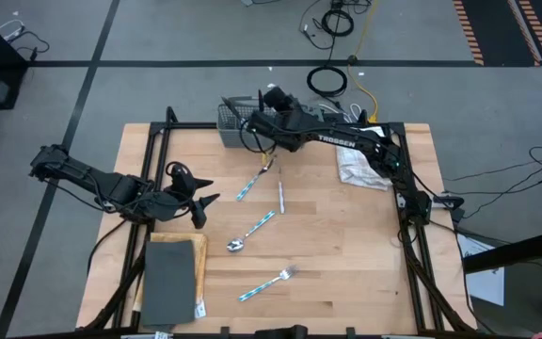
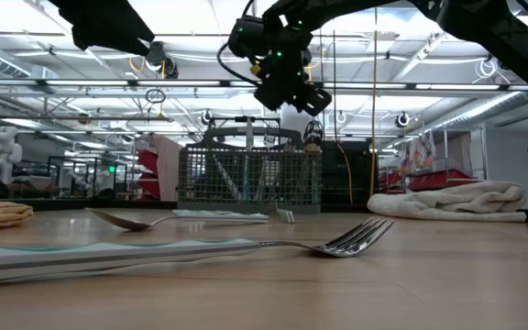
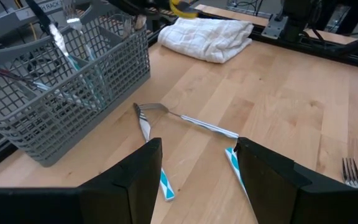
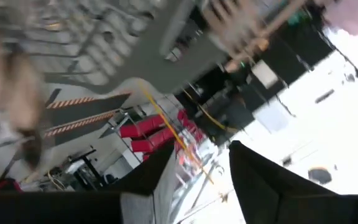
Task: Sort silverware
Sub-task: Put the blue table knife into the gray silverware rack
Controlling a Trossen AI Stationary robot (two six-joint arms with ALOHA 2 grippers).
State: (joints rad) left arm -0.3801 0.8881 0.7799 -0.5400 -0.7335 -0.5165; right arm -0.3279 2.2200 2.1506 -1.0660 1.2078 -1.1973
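Observation:
Several pieces of silverware with blue-and-white handles lie flat on the wooden table: one piece, a knife, a spoon and a fork. More stand in the grey mesh basket at the far edge, and they show as upright pieces in the left wrist view. My right gripper hangs above the basket, open and empty. My left gripper hovers open over the table's left part, facing the loose pieces.
A white crumpled cloth lies at the far right. A grey board rests on a tan cloth at the near left. The table's black frame rails run along the sides. Bare wood lies between the loose pieces and the right rail.

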